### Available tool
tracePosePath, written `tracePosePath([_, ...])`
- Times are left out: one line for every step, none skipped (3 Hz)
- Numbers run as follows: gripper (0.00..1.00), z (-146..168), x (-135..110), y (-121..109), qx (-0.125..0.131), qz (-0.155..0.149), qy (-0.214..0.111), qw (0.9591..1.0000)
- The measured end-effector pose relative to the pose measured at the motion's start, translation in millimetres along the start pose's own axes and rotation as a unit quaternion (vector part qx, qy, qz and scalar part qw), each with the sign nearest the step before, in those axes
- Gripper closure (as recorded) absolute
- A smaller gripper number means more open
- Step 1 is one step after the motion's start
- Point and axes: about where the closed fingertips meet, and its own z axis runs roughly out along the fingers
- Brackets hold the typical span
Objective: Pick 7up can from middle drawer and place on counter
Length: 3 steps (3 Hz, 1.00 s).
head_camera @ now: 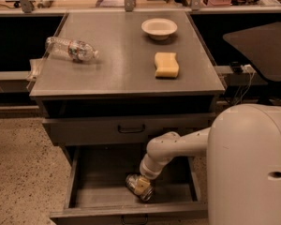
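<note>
The 7up can (132, 181) lies on its side on the floor of the open middle drawer (91, 191), near the front middle. My gripper (141, 186) is down in the drawer, right on the can and covering its middle. The white arm (178, 146) reaches in from the right. The counter (122, 55) is the grey cabinet top above.
On the counter lie a clear plastic bottle (71, 48) at the left, a white bowl (159, 28) at the back and a yellow sponge (166, 64) at the right. The upper drawer front (131, 128) is closed. My white body (250, 165) fills the lower right.
</note>
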Motion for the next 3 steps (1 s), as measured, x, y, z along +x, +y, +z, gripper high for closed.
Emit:
tracePosePath([0.30, 13.9, 0.3, 0.7, -0.015, 0.003, -0.002, 0.9999])
tracePosePath([0.48, 20.5, 0.1, 2.9, -0.028, 0.002, -0.002, 0.9996])
tracePosePath([0.73, 11.5, -2.1, 8.9, -0.029, -0.012, -0.006, 0.9995])
